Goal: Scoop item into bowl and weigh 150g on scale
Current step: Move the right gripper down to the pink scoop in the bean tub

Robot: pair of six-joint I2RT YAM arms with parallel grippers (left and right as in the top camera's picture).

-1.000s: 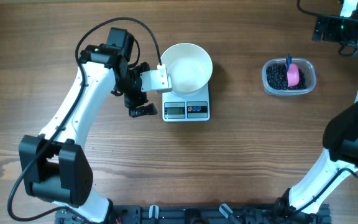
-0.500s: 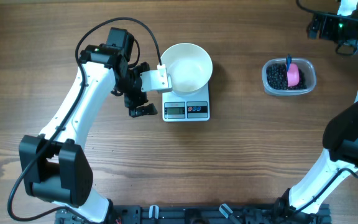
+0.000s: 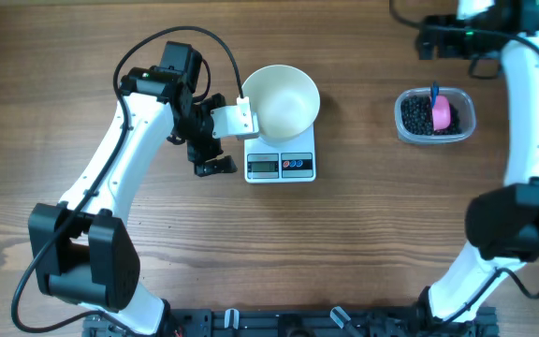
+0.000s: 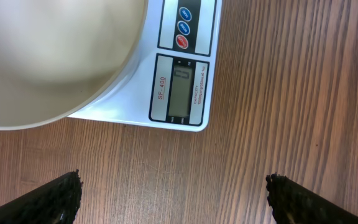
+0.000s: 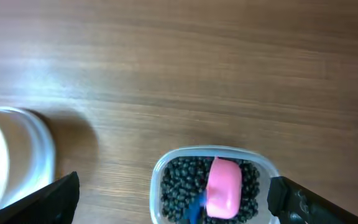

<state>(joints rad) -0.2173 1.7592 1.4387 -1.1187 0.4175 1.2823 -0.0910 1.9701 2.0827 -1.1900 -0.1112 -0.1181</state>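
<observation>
I had two arms on the tabletop (image 3: 363, 243). The left arm (image 3: 110, 178) reached in from the near left corner. Its claw (image 4: 178, 199) hung just left of the scale (image 3: 281, 166), both fingers (image 4: 58, 198) spread wide apart. They gripped nothing, and only bare wood showed between them in the left wrist view.

I counted one scale, white and square. On its front I saw one grey display (image 4: 180, 93) and three round buttons in a row, two blue (image 4: 183, 27) and one red (image 4: 180, 42). I could not read the digits on the display.

One white bowl (image 3: 282, 100) sat on the scale's platform. It covered most of the platform and overhung the far edge, and its inside showed plain white.

Well to the right stood one clear plastic tub (image 3: 402, 117) with rounded corners. The black beans (image 3: 419, 120) lay in it as a dark heap, too many to count. One pink scoop (image 3: 442, 113) rested on top of them, its blue handle (image 3: 433, 93) pointing toward the far side.

The right arm (image 3: 522, 122) came up the right edge and bent back over the far side of the tabletop. Its claw (image 5: 179, 200) hovered beyond the tub. Its fingers (image 5: 55, 200) stood fully apart and touched nothing. In the right wrist view the tub lay between the fingertips, with the bowl's rim at the left edge.
</observation>
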